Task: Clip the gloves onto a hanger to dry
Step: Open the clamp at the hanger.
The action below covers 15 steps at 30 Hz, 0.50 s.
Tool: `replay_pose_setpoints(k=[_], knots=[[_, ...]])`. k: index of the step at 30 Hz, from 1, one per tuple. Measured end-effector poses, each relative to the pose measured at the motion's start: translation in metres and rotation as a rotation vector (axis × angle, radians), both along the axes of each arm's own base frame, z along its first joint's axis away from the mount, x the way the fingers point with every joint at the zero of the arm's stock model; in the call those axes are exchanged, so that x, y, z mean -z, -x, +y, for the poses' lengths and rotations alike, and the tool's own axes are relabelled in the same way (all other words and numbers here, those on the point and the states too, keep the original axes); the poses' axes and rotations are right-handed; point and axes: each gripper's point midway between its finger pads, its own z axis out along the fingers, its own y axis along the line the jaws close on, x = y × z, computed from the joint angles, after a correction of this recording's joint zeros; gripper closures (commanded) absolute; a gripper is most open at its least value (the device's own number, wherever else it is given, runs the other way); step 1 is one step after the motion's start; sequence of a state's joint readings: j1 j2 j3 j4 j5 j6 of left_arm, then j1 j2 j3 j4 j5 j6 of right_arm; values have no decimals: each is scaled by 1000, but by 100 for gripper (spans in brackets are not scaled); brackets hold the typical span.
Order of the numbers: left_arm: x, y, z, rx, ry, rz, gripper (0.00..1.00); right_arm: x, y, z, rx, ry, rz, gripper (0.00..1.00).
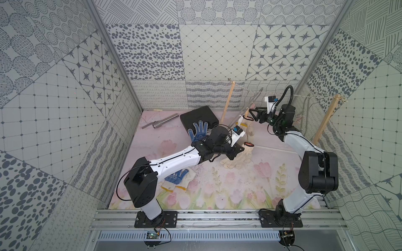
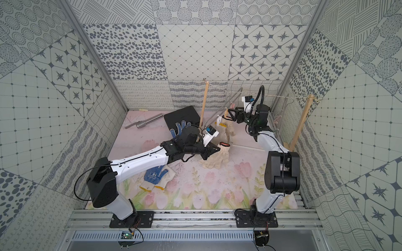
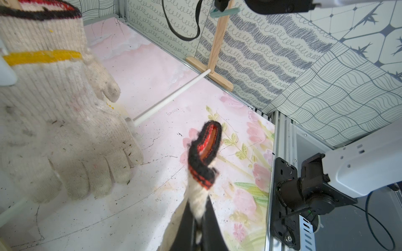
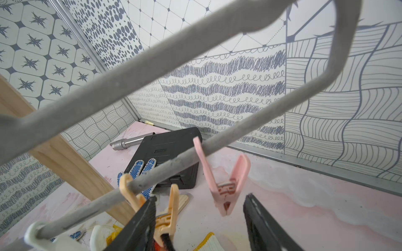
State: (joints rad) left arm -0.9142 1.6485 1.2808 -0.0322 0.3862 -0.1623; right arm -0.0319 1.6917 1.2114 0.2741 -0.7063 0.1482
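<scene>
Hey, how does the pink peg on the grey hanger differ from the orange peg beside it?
The pink peg grips nothing; the orange peg bites a black-and-red glove cuff. The pink peg shows whole; one of the right gripper's open jaws covers part of the orange peg. Both hang from the same bar of the hanger.

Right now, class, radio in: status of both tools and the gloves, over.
Left tool shut on cream glove near its cuff. Right tool open at hanger, pink peg free between jaws. A clipped glove hangs close alongside.
</scene>
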Motion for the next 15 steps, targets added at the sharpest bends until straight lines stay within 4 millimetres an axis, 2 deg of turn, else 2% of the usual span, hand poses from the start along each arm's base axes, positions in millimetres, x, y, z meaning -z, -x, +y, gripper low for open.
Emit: replay_pose_setpoints(k=[5, 11, 15], knots=[[0, 0, 0, 2, -2, -2, 100, 9, 7, -2, 12, 24, 7, 32], [0, 0, 0, 2, -3, -3, 100, 17, 33, -3, 23, 37, 17, 32], [0, 0, 0, 3, -2, -3, 100, 10, 56, -2, 31, 43, -22, 32]])
